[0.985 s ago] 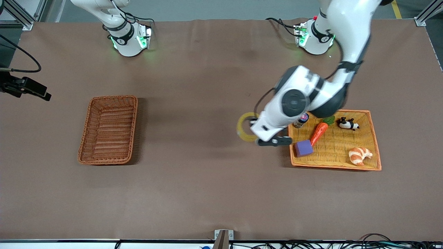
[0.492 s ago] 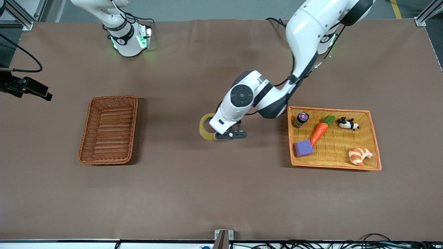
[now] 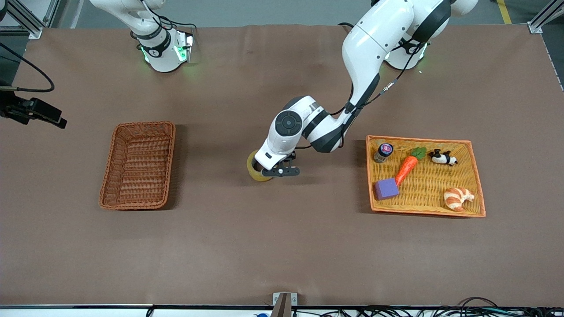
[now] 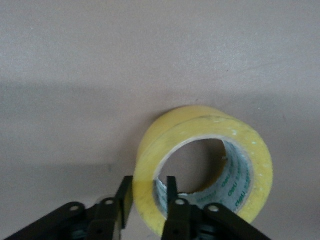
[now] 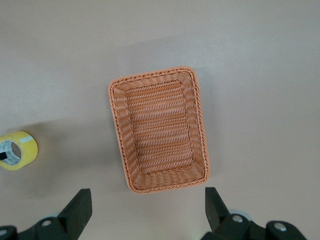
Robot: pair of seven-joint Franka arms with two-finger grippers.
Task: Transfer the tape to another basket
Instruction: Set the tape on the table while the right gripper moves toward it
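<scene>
The tape (image 3: pixel 253 171), a yellowish roll, lies flat in my left gripper (image 3: pixel 263 168), low over the bare table between the two baskets. In the left wrist view the gripper (image 4: pixel 150 192) is opening around the roll's wall, one finger outside and one in the core hole of the tape (image 4: pixel 200 150). The reddish-brown wicker basket (image 3: pixel 137 205) sits empty toward the right arm's end. My right gripper (image 5: pixel 145 207) is open and empty high above that basket (image 5: pixel 150 75). The tape also shows in the right wrist view (image 5: pixel 22 147).
An orange-rimmed yellow tray (image 3: pixel 423 141) at the left arm's end holds a small jar (image 3: pixel 383 152), a carrot (image 3: pixel 407 167), a panda toy (image 3: pixel 442 157), a purple block (image 3: pixel 386 188) and a croissant (image 3: pixel 458 198).
My left gripper has carried the tape away from the orange tray toward the reddish-brown basket and lower toward the table. The right arm has not moved.
</scene>
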